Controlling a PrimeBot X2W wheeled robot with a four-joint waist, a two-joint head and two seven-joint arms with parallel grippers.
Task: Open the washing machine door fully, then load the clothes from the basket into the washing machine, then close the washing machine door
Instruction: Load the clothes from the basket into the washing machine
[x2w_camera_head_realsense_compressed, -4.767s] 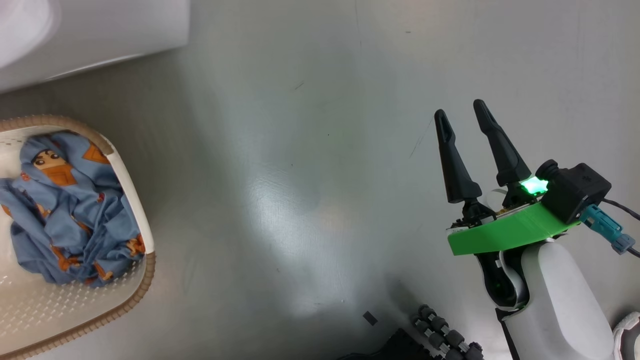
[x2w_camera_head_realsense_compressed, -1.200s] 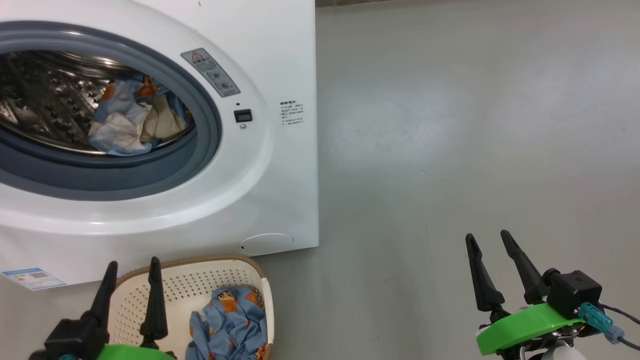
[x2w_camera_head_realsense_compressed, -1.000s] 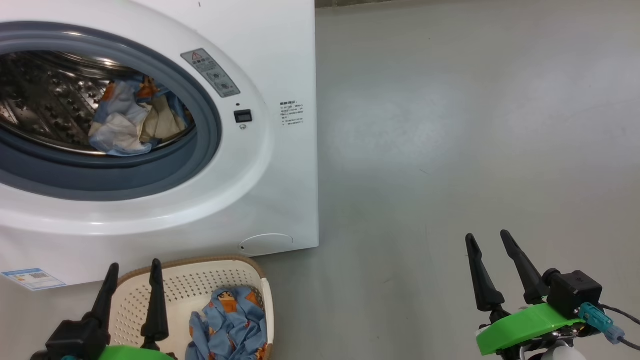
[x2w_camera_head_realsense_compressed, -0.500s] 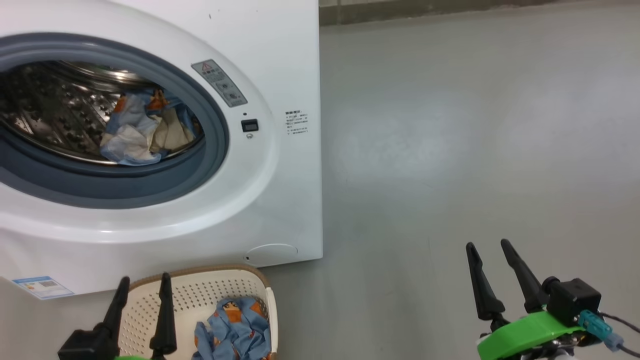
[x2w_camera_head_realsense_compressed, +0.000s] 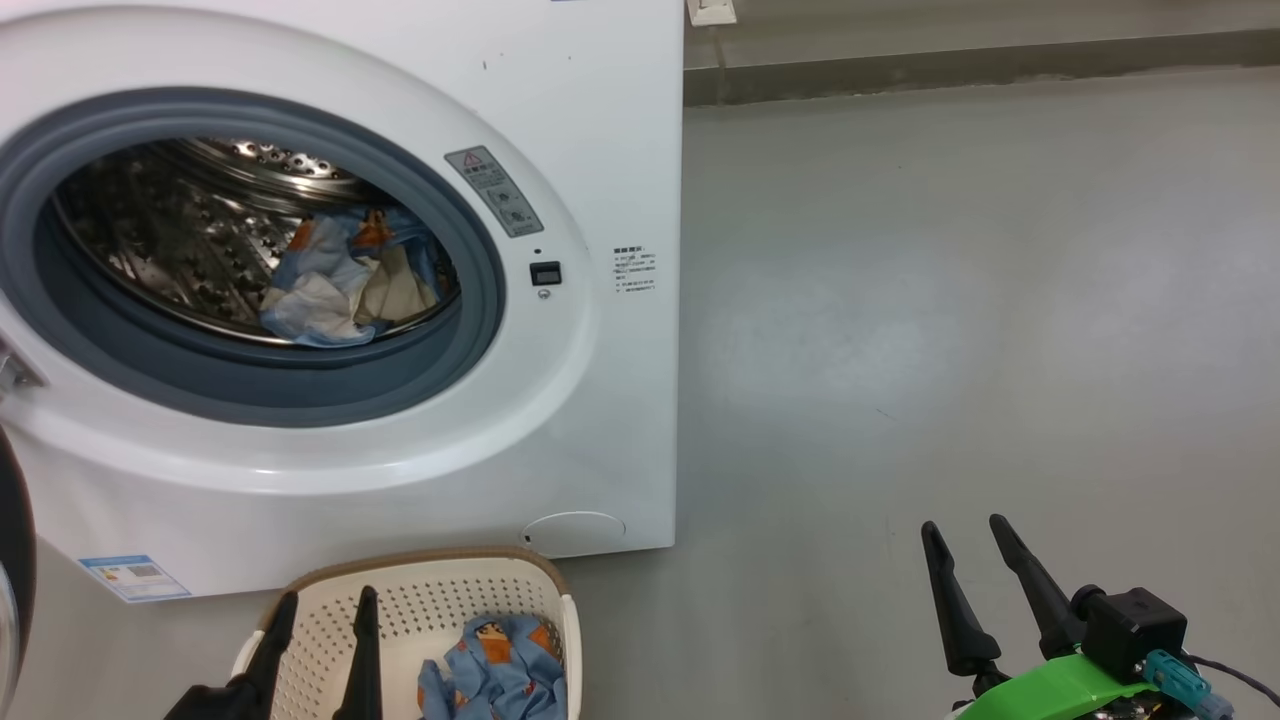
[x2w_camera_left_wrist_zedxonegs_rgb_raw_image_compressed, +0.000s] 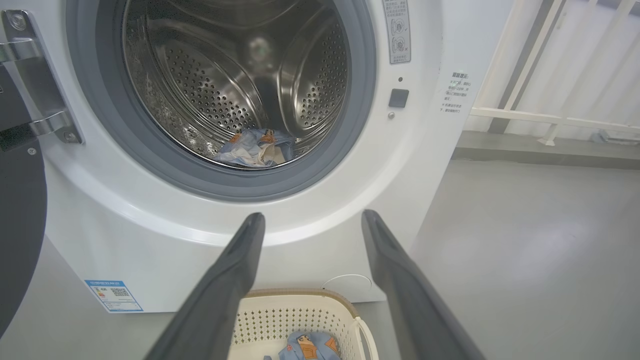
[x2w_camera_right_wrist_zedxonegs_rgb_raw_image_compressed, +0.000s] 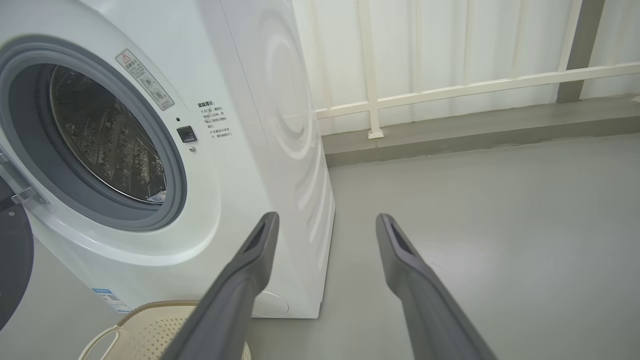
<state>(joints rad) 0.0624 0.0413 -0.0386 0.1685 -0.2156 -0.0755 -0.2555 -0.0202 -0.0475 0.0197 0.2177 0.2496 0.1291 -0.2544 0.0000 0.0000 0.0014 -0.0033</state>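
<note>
Finding: the head view has swung up over the last few seconds. It went from bare floor (x2w_camera_head_realsense_compressed: 900, 300) and basket to the front of the washing machine (x2w_camera_head_realsense_compressed: 600, 420), and in the last second it rose a little further. This is camera movement; the things themselves have not shifted.

Door: the washing machine door (x2w_camera_left_wrist_zedxonegs_rgb_raw_image_compressed: 20, 225) stands swung out to the left on its hinge, which leaves the gasket (x2w_camera_head_realsense_compressed: 470, 340) and the opening clear. The opening step appears done.

Load: one blue printed garment (x2w_camera_head_realsense_compressed: 340, 275) lies at the bottom front of the drum (x2w_camera_left_wrist_zedxonegs_rgb_raw_image_compressed: 225, 75). More clothes (x2w_camera_head_realsense_compressed: 500, 670) of the same print remain bunched in the basket (x2w_camera_head_realsense_compressed: 440, 600), which sits on the floor just in front of the machine, below the opening.

Grippers: the left gripper (x2w_camera_head_realsense_compressed: 328, 595) hovers over the basket's left half, beside the clothes, with its jaws moderately parted and holding nothing. The right gripper (x2w_camera_head_realsense_compressed: 963, 524) hangs over bare floor well to the right, its jaws likewise parted and empty.

Assessment: loading is partly done. The left arm seems placed for another pick from the basket, and the door should close only after that.
</note>
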